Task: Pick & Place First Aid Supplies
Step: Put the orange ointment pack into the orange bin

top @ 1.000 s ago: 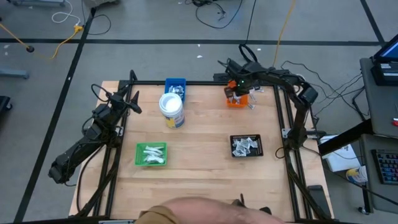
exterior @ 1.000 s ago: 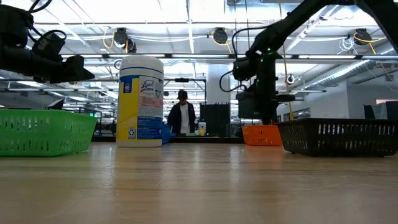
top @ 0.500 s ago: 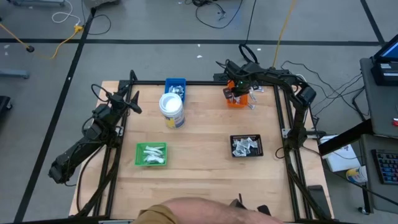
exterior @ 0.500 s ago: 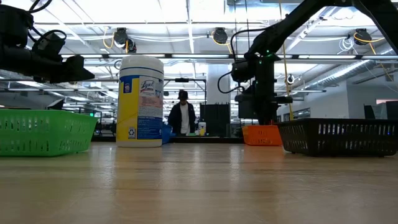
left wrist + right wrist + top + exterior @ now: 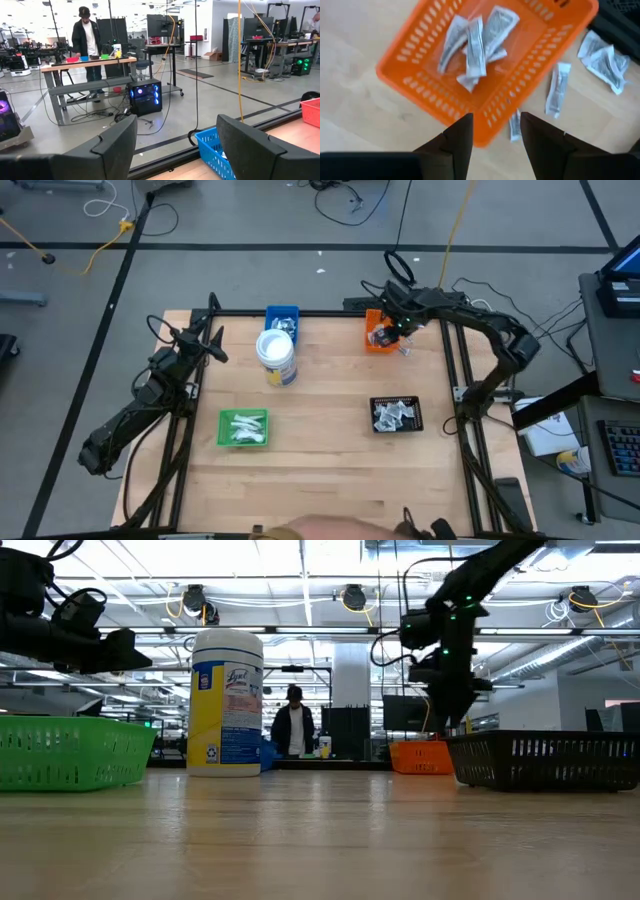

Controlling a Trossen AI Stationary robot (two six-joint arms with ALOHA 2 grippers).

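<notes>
- First aid packets (image 5: pixel 476 47) lie heaped in the orange basket (image 5: pixel 410 82); a few strays (image 5: pixel 556 90) rest on the table just beside its rim, long sides pointing roughly away from the basket.
- The right gripper (image 5: pixel 492 132) hangs directly above the basket's edge, fingers parted narrowly, holding nothing.
- More packets sit in the black basket (image 5: pixel 397 414), nearer this arm.
- The left gripper (image 5: pixel 175 145) waits wide open, well apart, at the table's left edge.

bare table centre (image 5: pixel 330 380), tub (image 5: pixel 276 355) left

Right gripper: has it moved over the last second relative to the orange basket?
Yes. In the high view the right gripper has shifted from over the orange basket toward its right edge, and opened.
</notes>
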